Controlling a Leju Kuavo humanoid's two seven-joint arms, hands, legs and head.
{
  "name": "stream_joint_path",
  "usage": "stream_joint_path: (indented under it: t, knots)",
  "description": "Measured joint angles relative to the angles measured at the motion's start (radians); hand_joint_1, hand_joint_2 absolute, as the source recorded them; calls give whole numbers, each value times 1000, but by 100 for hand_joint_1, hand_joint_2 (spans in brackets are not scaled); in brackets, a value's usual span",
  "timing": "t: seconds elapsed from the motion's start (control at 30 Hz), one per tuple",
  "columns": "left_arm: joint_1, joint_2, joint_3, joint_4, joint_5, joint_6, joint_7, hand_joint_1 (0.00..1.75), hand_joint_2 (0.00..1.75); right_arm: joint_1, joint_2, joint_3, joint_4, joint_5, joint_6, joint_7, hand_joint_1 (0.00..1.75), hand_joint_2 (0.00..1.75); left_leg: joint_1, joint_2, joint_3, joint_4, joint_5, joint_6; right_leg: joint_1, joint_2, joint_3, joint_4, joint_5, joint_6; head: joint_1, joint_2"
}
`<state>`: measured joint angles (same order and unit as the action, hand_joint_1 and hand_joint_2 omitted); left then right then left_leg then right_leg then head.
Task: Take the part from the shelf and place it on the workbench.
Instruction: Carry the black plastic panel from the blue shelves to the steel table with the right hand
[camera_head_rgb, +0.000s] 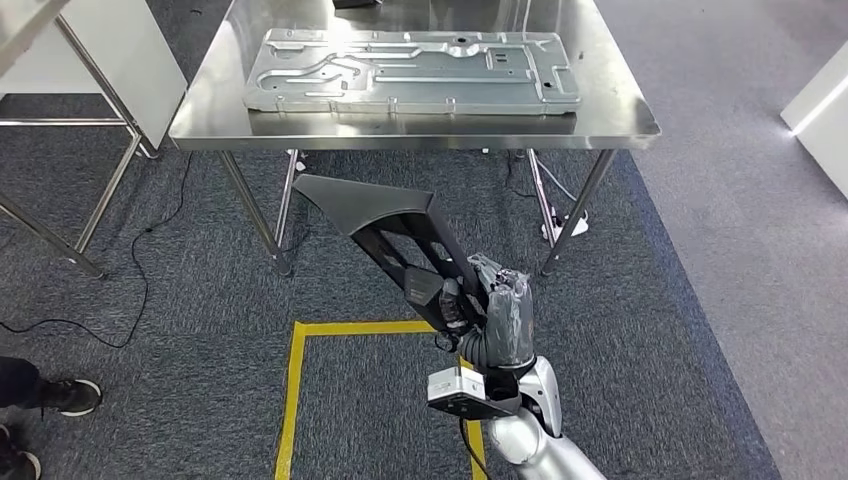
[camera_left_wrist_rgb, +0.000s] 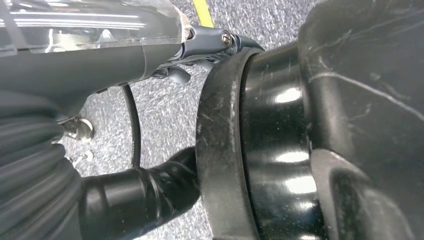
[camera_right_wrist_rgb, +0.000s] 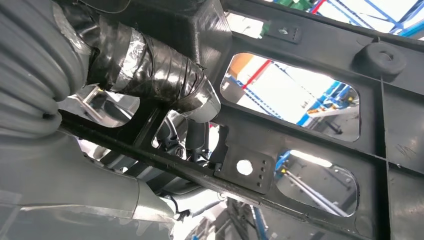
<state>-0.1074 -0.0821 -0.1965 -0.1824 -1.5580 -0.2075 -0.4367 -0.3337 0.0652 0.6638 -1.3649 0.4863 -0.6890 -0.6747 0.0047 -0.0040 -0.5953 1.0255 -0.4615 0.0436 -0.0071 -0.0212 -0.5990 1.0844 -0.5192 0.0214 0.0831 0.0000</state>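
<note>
You see the right hand (camera_head_rgb: 497, 300) gripping the long black plastic openwork frame part (camera_head_rgb: 385, 225) above grey carpet, short of the steel workbench (camera_head_rgb: 620, 115). You cannot tell the left hand's (camera_left_wrist_rgb: 70, 65) fingers.

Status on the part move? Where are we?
Done: the black part is off the shelf, gripped by the right hand in front of the workbench. In hand: it hangs above the carpet, below the benchtop edge. Left: raise it and set it on the bench, where a grey metal panel already covers much of the top.
</note>
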Motion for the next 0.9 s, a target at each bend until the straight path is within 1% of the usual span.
stream_joint_path:
  t: [0.03, 0.07, 0.1, 0.13, 0.17, 0.2, 0.23, 0.27, 0.3, 0.33, 0.4, 0.43, 0.47, 0.5, 0.53, 0.6, 0.63, 0.67, 0.7, 0.73, 0.77, 0.8, 0.83, 0.87, 0.9]
  knots:
    - [-1, -1, -4, 0, 0, 0, 0, 0, 175, -1, 0, 0, 0, 0, 0, 0, 175, 175, 0, -3, 3, -1, -1, 5, -1, 6, -31, 58, -26, 2, 0, 0]
    - [-1, -2, -6, 0, 0, 0, 0, 0, 175, -2, -1, 0, 1, 0, 0, 0, 175, 175, -1, -6, 4, -1, -3, 9, -1, 9, -70, 126, -52, 4, 0, 0]
    - [-2, -2, -8, 0, 0, 0, 0, 0, 175, -1, -1, 0, 3, 0, 0, 0, 175, 175, -2, -10, 5, -1, -5, 12, -1, 10, -109, 189, -70, 4, 0, 0]
    - [-2, -3, -9, 0, 0, 0, 0, 0, 175, -1, -2, 0, 5, 0, 0, 0, 175, 175, -4, -15, 8, -1, -8, 14, 0, 11, -136, 226, -70, 3, 0, 0]
    - [-3, -3, -11, 0, 0, 0, 0, 0, 175, 0, -2, 0, 7, 0, 0, 0, 175, 175, -5, -21, 12, -1, -11, 15, 1, 12, -145, 224, -50, 0, 0, 0]
    - [-4, -4, -14, 0, 0, -1, -1, 0, 175, -1, -2, 0, 8, 0, 0, 0, 175, 175, -6, -29, 18, 0, -14, 15, 2, 15, -134, 184, -12, -5, 0, 0]
    - [-4, -4, -17, -1, 0, -1, -2, 0, 175, -1, -2, 0, 9, 0, 0, 0, 175, 175, -6, -35, 25, -1, -19, 14, 5, 22, -109, 115, 34, -13, 0, 0]
    - [-5, -6, -21, -1, 0, -1, -2, 0, 175, -2, -2, 0, 9, 0, 0, 0, 175, 175, -7, -41, 30, -1, -23, 12, 8, 32, -79, 49, 67, -20, 0, 0]
    - [-6, -8, -24, -1, 0, -2, -3, 0, 175, -3, -2, 0, 9, 0, 0, 0, 175, 175, -7, -46, 32, 0, -27, 9, 11, 40, -54, -5, 87, -27, 0, 0]
    - [-7, -9, -27, -1, 0, -3, -4, 0, 175, -4, -3, 0, 10, 0, 0, 0, 175, 175, -6, -50, 33, -1, -29, 5, 13, 46, -39, -37, 92, -31, -1, 0]
    - [-8, -11, -31, -1, 1, -6, -7, 0, 175, -7, -2, 0, 11, 0, 0, 0, 175, 175, -4, -56, 34, -6, -32, -5, 14, 44, -29, -55, 83, -36, -1, 0]
    - [-9, -11, -32, -2, 1, -8, -8, 0, 175, -8, -1, 0, 11, 0, 0, 0, 175, 175, -3, -54, 36, -7, -35, -10, 11, 40, -22, -63, 83, -38, -2, 0]
    - [-9, -10, -34, -2, 1, -10, -9, 0, 175, -9, 0, 1, 11, -1, 1, 0, 175, 175, -5, -48, 36, 0, -43, -15, 7, 36, -12, -74, 83, -40, -3, 0]
    - [-10, -10, -35, -2, 1, -13, -10, 0, 175, -11, 1, 1, 12, -2, 2, 0, 175, 175, -6, -39, 28, 25, -57, -21, 3, 32, -1, -85, 83, -42, -6, 0]
    - [-10, -10, -36, -2, 1, -15, -12, 0, 175, -13, 3, 1, 12, -6, 4, 0, 175, 175, -6, -28, 5, 71, -80, -25, 1, 26, 8, -93, 82, -45, -8, 0]
    - [-13, -9, -38, -3, 0, -16, -13, 0, 175, -15, 3, 2, 14, -15, 7, 4, 175, 175, -2, -14, -65, 197, -127, -36, 1, 16, 20, -96, 75, -47, -10, 0]
    - [-14, -9, -39, -3, -1, -16, -12, 0, 175, -15, 3, 3, 17, -20, 8, 6, 175, 175, 1, -9, -92, 241, -134, -42, 1, 11, 26, -95, 69, -47, -10, 0]
    - [-15, -8, -41, -4, -2, -16, -12, 0, 175, -14, 3, 4, 19, -22, 9, 8, 175, 175, 4, -5, -101, 249, -120, -47, -1, 8, 31, -93, 64, -45, -10, 0]
    - [-15, -7, -43, -4, -3, -16, -11, 0, 175, -14, 3, 5, 20, -23, 9, 8, 175, 175, 9, -1, -91, 220, -88, -52, -3, 6, 36, -90, 57, -42, -10, 0]
    - [-14, -6, -45, -4, -3, -16, -11, 0, 175, -15, 3, 6, 21, -24, 9, 8, 175, 175, 14, 1, -66, 158, -45, -57, -5, 5, 41, -85, 50, -37, -10, 0]
    - [-13, -5, -47, -3, -3, -16, -11, 0, 175, -15, 4, 6, 21, -24, 9, 8, 175, 175, 15, 2, -41, 98, -15, -61, -6, 5, 45, -79, 42, -31, -10, 0]
    - [-13, -5, -48, -3, -2, -17, -11, 0, 175, -16, 5, 7, 21, -24, 10, 8, 175, 175, 16, 2, -19, 47, 2, -60, -6, 6, 45, -72, 36, -25, -11, 0]
    - [-13, -5, -49, -3, -2, -17, -11, 0, 175, -17, 5, 7, 22, -24, 11, 8, 175, 175, 15, 1, -7, 17, 6, -55, -5, 6, 43, -67, 31, -19, -12, 0]
    - [-13, -5, -50, -3, -1, -18, -12, 0, 175, -17, 6, 7, 22, -24, 11, 8, 175, 175, 11, 0, -5, 13, -2, -47, -3, 5, 40, -65, 30, -15, -13, 0]
    - [-13, -5, -50, -3, 0, -18, -12, 0, 175, -17, 6, 7, 22, -24, 11, 8, 175, 175, 9, -2, -4, 9, -4, -37, -3, 5, 38, -64, 28, -10, -14, 0]
